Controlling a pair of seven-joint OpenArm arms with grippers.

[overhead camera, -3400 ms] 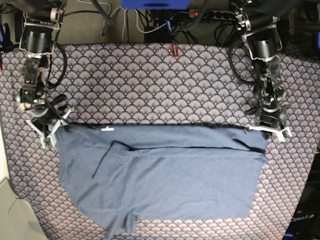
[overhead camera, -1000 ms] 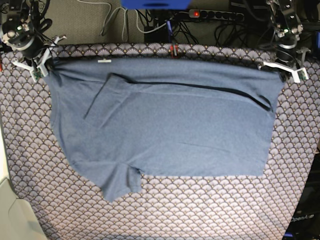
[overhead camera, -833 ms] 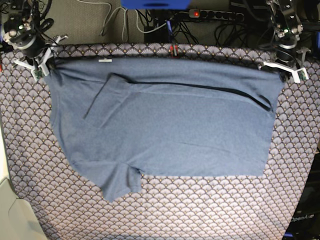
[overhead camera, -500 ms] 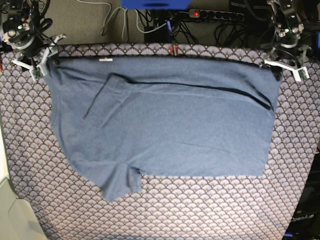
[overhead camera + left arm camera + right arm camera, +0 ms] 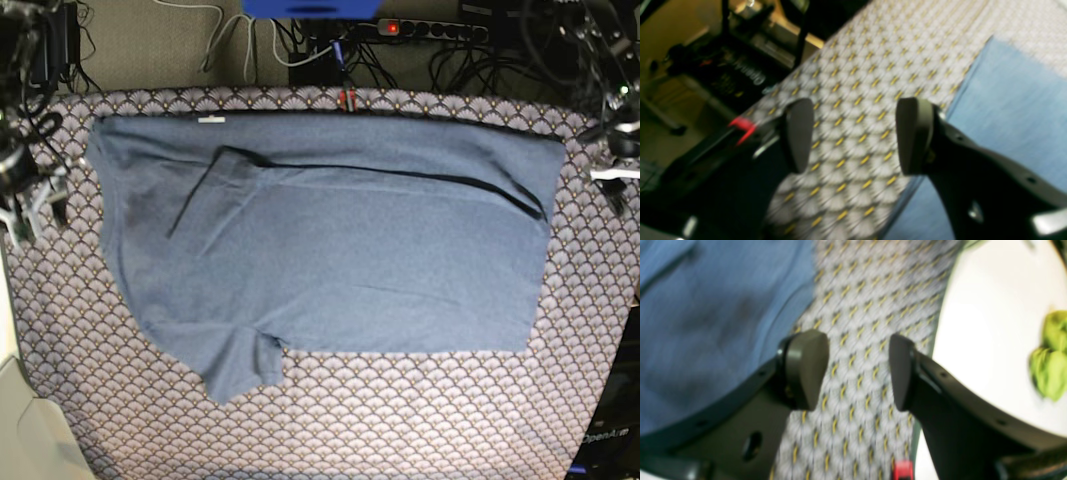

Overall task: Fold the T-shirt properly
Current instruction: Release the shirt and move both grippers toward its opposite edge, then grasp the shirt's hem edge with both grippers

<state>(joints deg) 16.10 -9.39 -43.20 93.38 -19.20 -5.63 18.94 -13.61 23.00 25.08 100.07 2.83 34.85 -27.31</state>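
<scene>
Left gripper has its two fingers wide apart, with only the cloth seen between them. Right gripper has its two fingers wide apart too, and they pinch nothing. Both are out past the sides of the shirt, one near each top corner. The shirt lies on the cloth, between the two arms. It is blue and spread out wide, with a long fold running across it near the top. A small white tag shows on the top edge, toward the right arm. At the bottom, on that same side, a bunched bit of shirt sticks out.
</scene>
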